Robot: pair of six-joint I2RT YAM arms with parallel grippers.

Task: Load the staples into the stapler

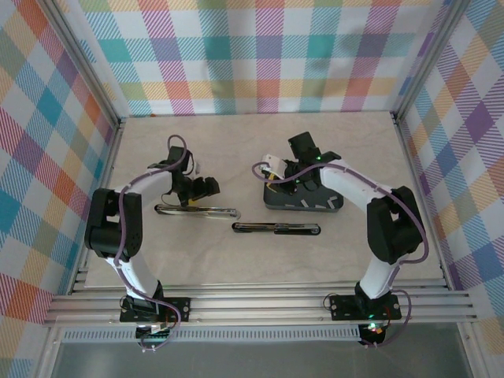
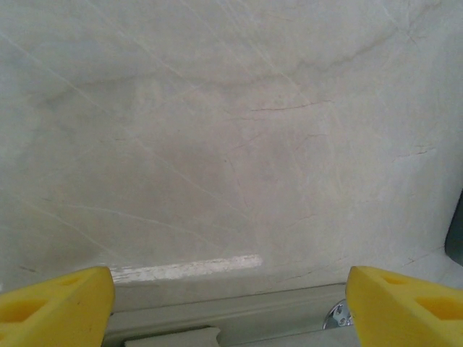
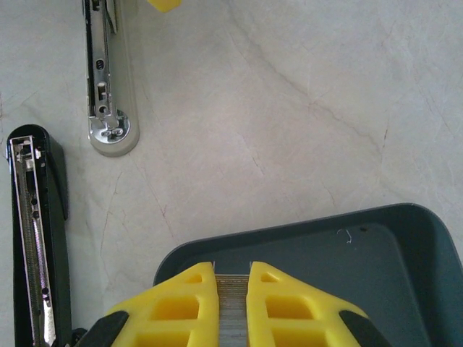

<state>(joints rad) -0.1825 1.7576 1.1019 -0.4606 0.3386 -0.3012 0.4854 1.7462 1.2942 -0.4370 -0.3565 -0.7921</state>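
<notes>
The right gripper (image 3: 231, 273) is clenched on a short light-grey metal strip of staples (image 3: 231, 312), over the dark grey plastic tray (image 3: 362, 253). The left gripper (image 2: 230, 289) hangs released, left of that tray. Pick-up looks done; next, I judge, the strip must travel left of the tray and line up lengthwise with the opened light-grey stapler (image 3: 32, 238).

I see a pale, marble-veined table (image 1: 331, 260) enclosed on three sides by pastel plaid walls (image 1: 260, 55). A dark grey tray (image 3: 354, 282) sits right of centre. Aluminium rails (image 1: 260, 303) cross the near edge.
</notes>
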